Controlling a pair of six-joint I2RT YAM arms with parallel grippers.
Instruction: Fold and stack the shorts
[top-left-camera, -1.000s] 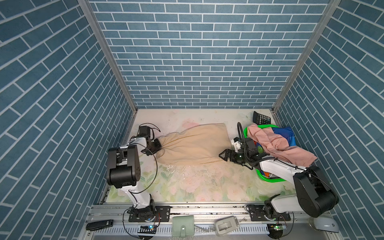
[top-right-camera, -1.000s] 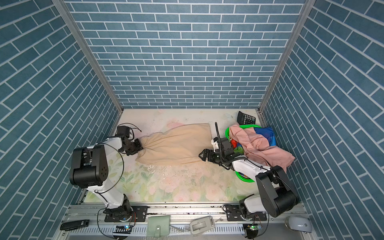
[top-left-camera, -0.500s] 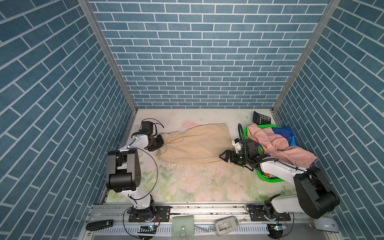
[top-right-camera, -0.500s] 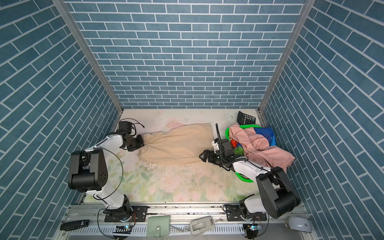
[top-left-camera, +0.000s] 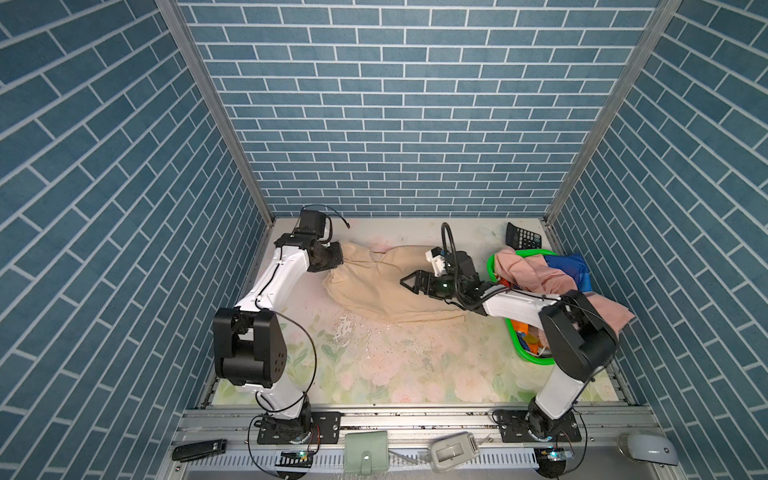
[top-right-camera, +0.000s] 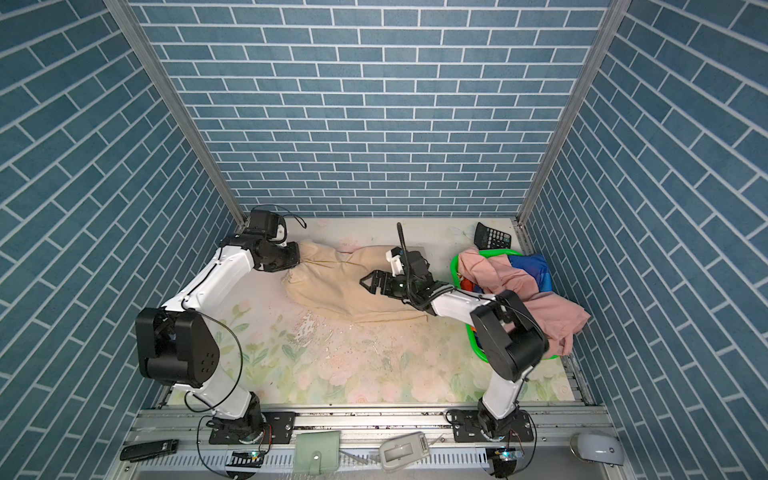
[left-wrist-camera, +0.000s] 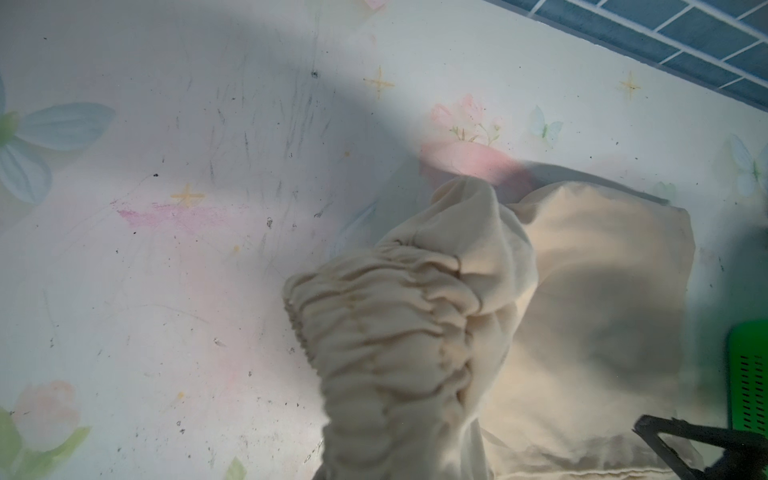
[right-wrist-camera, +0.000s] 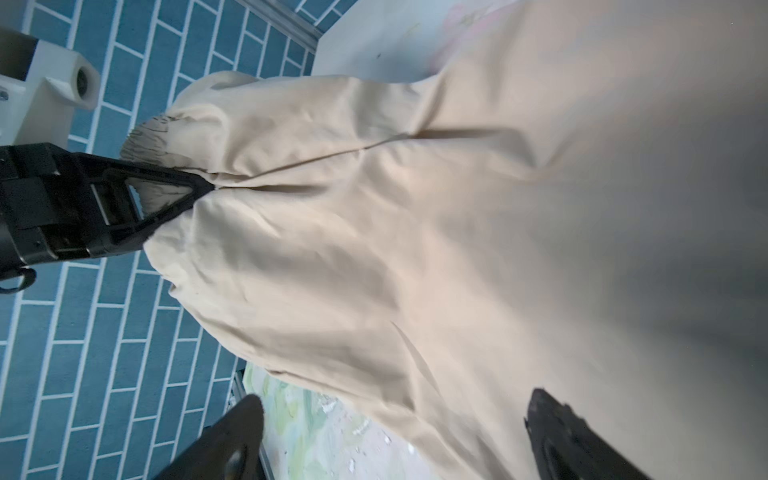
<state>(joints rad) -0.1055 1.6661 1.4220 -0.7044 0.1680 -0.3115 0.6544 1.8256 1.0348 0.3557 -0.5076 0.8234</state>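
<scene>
Beige shorts (top-left-camera: 386, 286) pinched at the waistband (left-wrist-camera: 382, 316), mid-table.

In both top views the left gripper (top-left-camera: 338, 260) was clamped on the waistband, the right gripper (top-left-camera: 409, 283) spread wide, empty, over them; left wrist: the waistband was seen bunched; right wrist: the pinch was confirmed; the waistband end should be neared with the right gripper; since earlier, the left gripper had been carried toward the back wall (top-left-camera: 399, 124).
</scene>
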